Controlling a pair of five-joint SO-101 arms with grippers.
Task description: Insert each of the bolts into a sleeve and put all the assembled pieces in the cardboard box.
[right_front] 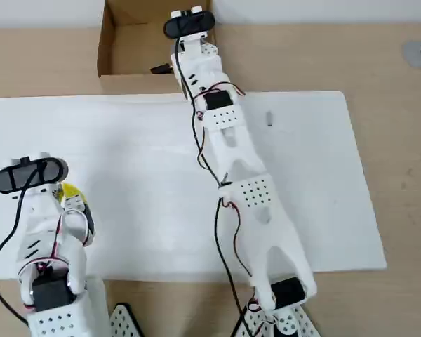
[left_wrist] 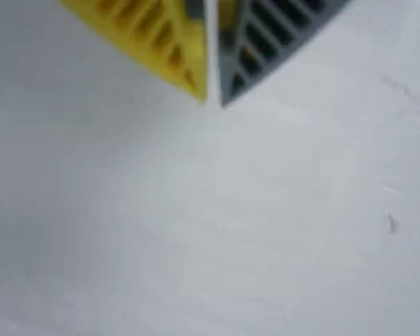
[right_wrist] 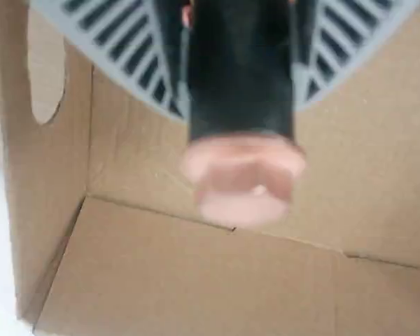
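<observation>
Wooden worktop [right_front: 400, 175], covered in its middle by a white sheet [right_front: 126, 182], was spread under both arms. The right hand [right_wrist: 241, 105] was closed on a black sleeve [right_wrist: 241, 63], gripped from both sides, and a copper-coloured bolt [right_wrist: 243, 178] was seen protruding from the sleeve's lower end. Hand and piece were held inside the cardboard box [right_wrist: 49, 175], above its floor and not touching it. In the high view the right arm was stretched across the sheet to the box at the far edge. The left hand [left_wrist: 211, 94] was held low over the sheet near its own arm's base, its yellow and grey fingers brought together with only a sliver between them and nothing gripped. The step in hand was judged to be the placing of an assembled piece. For the next move a release was called for: the fingers to be parted so that the piece could be dropped onto the box floor, then the arm lifted clear of the walls.
</observation>
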